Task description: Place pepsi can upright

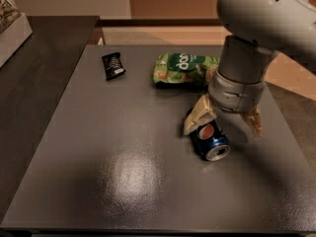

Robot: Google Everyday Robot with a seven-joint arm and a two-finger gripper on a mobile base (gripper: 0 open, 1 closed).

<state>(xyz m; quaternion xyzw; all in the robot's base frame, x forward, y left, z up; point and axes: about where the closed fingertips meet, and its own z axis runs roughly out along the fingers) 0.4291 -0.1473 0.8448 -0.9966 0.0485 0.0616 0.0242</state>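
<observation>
Dark grey table (123,177) fills most of the view, its matte top catching a pale glare near the front middle. A darker counter (39,83) runs along its left side, with the corner of a white box (14,32) at the far left edge. Beyond the table lies a tan floor (163,34).

From the upper right the pale grey arm (256,28) comes down over the right half of the table, its thick wrist pointing straight at the surface. At its end the gripper (223,129) hangs low over the table, its two beige fingers (200,115) spread wide apart and holding nothing.

Behind the gripper, near the far edge, a green bag (185,68) lies flat with white lettering on top; the wrist covers its right end.

The can (210,139) lies on its side on the table, right of centre, under the gripper. Its silver end faces the front right and its round logo faces up. The finger on the picture's left side sits just at the can's far upper side, touching it or nearly so; I cannot tell which. The other finger stands apart from it to the right.

A small black packet (113,65) lies flat near the far left of the table, well apart from everything else.
</observation>
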